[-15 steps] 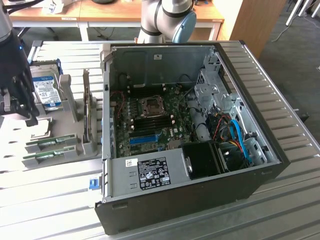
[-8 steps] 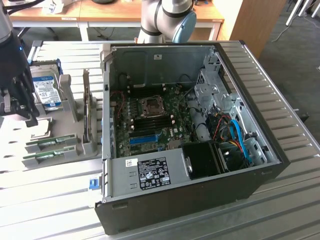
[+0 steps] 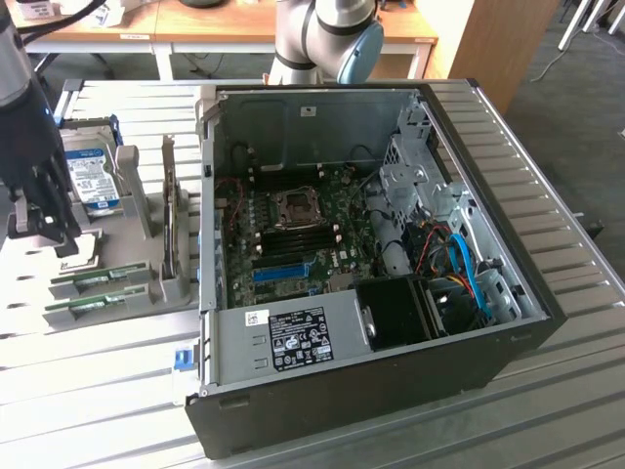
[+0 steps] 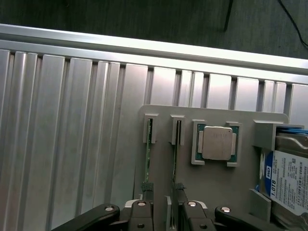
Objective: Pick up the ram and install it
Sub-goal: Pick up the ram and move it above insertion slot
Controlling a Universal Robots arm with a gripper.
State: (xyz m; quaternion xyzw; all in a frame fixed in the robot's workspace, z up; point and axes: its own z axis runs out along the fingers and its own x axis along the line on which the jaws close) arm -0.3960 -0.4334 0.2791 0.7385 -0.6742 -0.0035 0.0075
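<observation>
Partly open and empty, the gripper (image 4: 162,190) is held over a grey tray (image 4: 216,187) — beneath its fingertips (image 4: 147,186) two ram sticks (image 4: 175,159) are slotted on edge, side by side; a processor (image 4: 216,143) and a drive (image 4: 288,178) are seated beside them.

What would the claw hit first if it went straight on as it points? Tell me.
Probably the two ram sticks standing on edge in the grey tray; the open claw lines up over them, though depth is unclear.
</observation>
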